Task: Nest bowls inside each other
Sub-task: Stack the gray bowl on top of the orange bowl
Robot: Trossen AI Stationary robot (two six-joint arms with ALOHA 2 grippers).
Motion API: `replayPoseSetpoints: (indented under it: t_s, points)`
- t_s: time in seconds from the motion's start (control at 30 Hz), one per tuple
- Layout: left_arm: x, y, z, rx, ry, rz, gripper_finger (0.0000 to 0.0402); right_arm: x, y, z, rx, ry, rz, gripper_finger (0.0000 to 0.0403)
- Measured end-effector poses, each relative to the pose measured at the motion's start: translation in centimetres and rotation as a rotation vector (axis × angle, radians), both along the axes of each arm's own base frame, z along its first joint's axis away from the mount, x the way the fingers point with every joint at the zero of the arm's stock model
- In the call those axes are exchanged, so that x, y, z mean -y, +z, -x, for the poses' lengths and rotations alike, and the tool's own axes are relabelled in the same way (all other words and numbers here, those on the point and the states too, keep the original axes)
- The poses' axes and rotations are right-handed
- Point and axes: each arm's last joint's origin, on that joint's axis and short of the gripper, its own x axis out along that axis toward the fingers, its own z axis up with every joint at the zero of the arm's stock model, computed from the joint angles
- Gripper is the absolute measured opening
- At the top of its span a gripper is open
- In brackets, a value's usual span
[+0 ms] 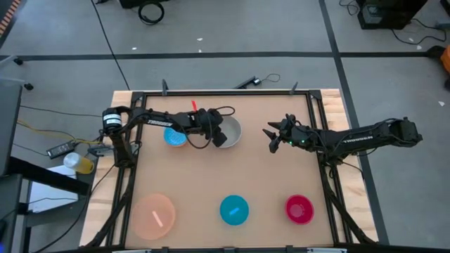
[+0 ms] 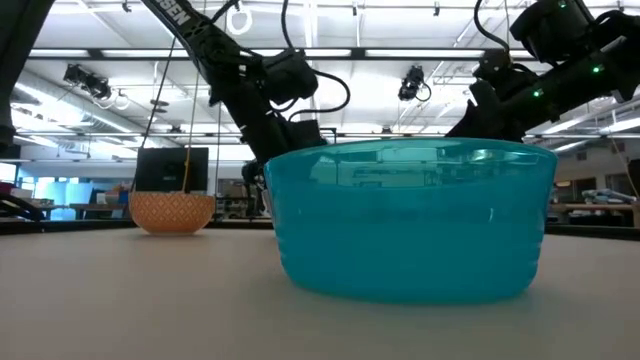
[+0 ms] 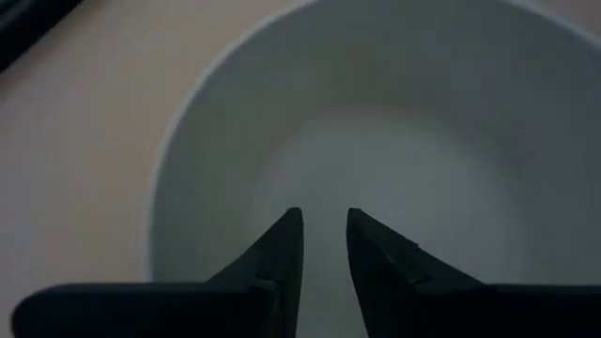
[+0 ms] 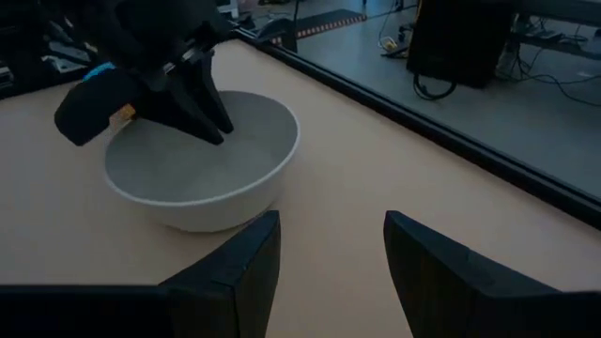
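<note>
The left gripper [image 3: 324, 246] hangs inside the white-grey bowl [image 1: 230, 131] at the table's [image 1: 267, 176] far middle, fingers a narrow slit apart, holding nothing I can see; whether they touch the bowl's floor I cannot tell. The small light blue bowl [image 1: 174, 136] sits just beside it, toward the left arm's base — the nearer arm for either. The right gripper [image 4: 329, 249] waits half open, facing that bowl across bare tabletop.
</note>
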Motion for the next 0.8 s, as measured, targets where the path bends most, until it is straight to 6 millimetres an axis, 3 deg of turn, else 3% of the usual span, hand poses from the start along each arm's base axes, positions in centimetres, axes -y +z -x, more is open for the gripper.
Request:
replayPoseSetpoints:
  t_s: [0.1, 0.2, 0.43, 0.63, 0.8]
  points:
    - [0.2, 1.5, -0.1, 0.021, -0.007, -0.006, 0.008, 0.2, 0.4, -0.6, 0.091, -0.001, -0.016, 0.0197]
    - [1.0, 4.1, -0.2, 0.062, -0.046, -0.038, 0.0077, 0.6, 1.9, -2.8, 0.121, 0.077, -0.057, 0.0193]
    - [3.8, 9.6, 1.6, 0.08, -0.059, -0.159, 0.0077, 3.9, 3.7, -9.9, -0.207, -0.045, -0.076, 0.0186]
    - [7.4, 11.7, 4.1, 0.071, -0.039, -0.24, 0.0077, 6.7, 1.4, -13.0, -0.401, -0.019, -0.211, 0.0187]
    - [10.0, 11.1, 5.8, 0.051, -0.017, -0.28, 0.0077, 8.0, -0.6, -13.9, -0.418, 0.008, -0.302, 0.0187]
